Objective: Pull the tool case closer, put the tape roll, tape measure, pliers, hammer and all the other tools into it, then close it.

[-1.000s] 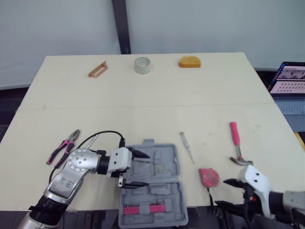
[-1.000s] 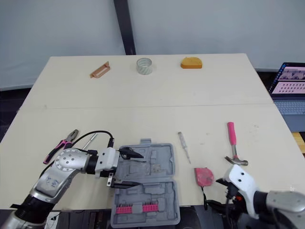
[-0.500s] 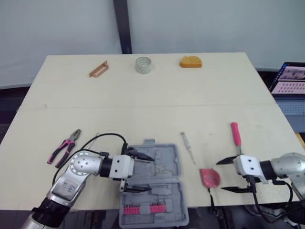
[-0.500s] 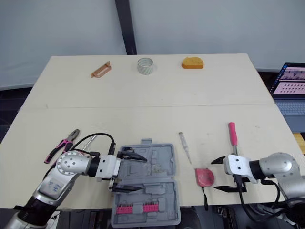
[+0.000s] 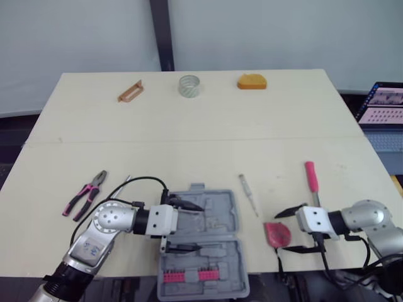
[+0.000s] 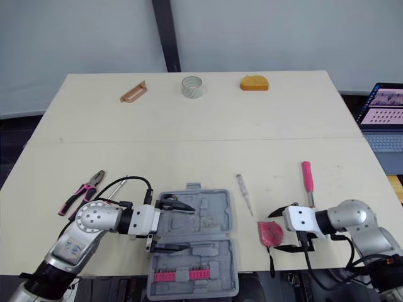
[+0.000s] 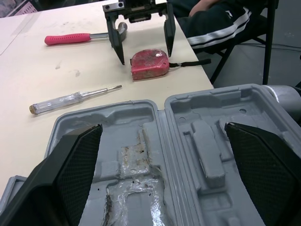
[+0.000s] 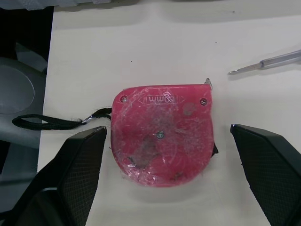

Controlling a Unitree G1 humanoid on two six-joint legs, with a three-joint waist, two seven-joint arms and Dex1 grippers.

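Observation:
The grey tool case [image 5: 214, 258] lies wide open at the table's near edge, with pink bits in its near half. My left gripper [image 5: 195, 228] hovers open over its left side with nothing between the fingers. The red tape measure [image 8: 162, 134] rests to the right of the case. My right gripper [image 5: 278, 233] is open, one finger on either side of the tape measure. Beyond them lie the pink-handled hammer [image 5: 311, 179] and a clear screwdriver [image 5: 247, 194]. Pink pliers [image 5: 83, 195] sit far left. The tape roll [image 5: 188, 85] stands at the far edge.
A brown flat tool [image 5: 129, 92] and an orange object [image 5: 250, 81] lie along the far edge beside the tape roll. A laptop [image 5: 384, 104] sits off the table's right side. A seated person in a dark tracksuit [image 7: 221, 23] shows in the left wrist view.
My right gripper came down and moved left to straddle the tape measure, fingers open. The left gripper has stayed over the case.

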